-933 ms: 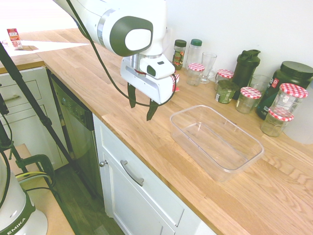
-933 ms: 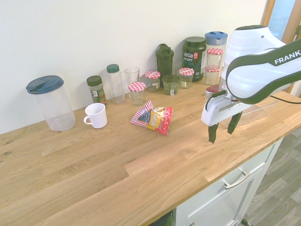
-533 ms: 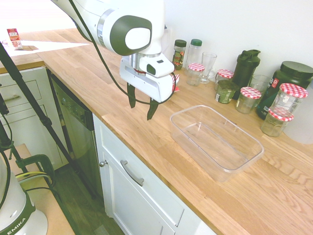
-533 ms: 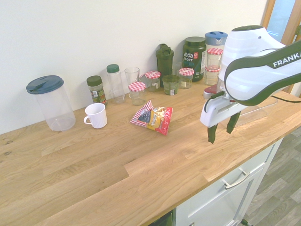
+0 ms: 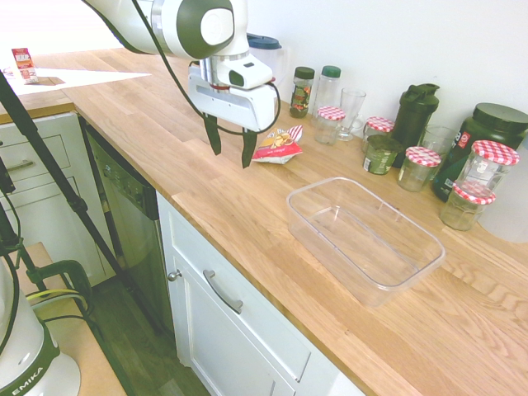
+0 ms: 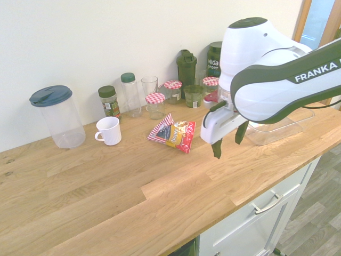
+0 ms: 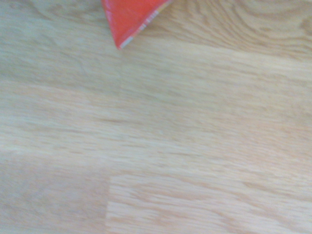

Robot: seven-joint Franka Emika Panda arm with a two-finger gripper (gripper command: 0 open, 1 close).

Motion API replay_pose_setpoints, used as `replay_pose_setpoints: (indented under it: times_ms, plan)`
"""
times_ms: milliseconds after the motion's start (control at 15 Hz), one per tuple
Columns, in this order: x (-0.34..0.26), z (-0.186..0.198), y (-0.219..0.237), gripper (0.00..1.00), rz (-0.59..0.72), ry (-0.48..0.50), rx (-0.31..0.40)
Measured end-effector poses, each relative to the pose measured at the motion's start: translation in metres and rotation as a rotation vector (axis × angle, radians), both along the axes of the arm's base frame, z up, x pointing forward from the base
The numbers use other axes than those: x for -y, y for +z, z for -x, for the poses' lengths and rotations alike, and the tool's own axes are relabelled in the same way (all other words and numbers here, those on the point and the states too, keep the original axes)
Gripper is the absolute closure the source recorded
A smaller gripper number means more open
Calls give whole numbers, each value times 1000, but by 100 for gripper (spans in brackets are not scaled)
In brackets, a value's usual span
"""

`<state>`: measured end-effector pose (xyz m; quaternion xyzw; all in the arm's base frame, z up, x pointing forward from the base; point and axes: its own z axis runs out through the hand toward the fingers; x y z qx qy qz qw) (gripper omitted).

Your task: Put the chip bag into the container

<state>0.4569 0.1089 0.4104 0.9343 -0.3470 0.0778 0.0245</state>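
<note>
1. Chip bag point(image 6: 173, 134) lies flat on the wooden tabletop point(image 6: 106, 181), out in the open, between the white mug point(image 6: 109, 130) and my pincer point(image 6: 228, 143); it is not in the container.
2. Only one red corner of the bag point(image 7: 127, 17) shows in the wrist view, cut off by the picture's edge; the rest of that view is blurred wood grain.
3. In the second exterior view my arm covers most of the container point(image 6: 277, 127), so only a clear wall and rim show past the arm.
4. The first exterior view shows the container point(image 5: 363, 238) whole: one clear rectangular tub with nothing in it, well apart from the bag point(image 5: 279, 146).
5. Print on the bag is too small to read.
6. Counted on the tabletop: one chip bag, one container, one mug, one tall clear pitcher with a dark lid point(image 6: 56, 114), two drinking glasses point(image 6: 149, 88).
7. The first exterior view shows five jars with red-checked lids point(image 5: 422, 167) in the row along the wall; my arm hides some of them in the other view.
8. The bag's long axis runs slantwise across the tabletop, from the wall side toward the front edge, with its striped end toward the jars and its red end toward the front.
9. My pincer point(image 5: 230, 142) hangs above the wood just beside the bag, pointing straight down, fingers spread wide and pinching nothing.
</note>
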Motion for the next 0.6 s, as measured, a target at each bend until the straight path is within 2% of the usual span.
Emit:
replay_pose_setpoints:
  times_ms: [600]
  plan:
    - [-80,-85,56,0,93,30,58]
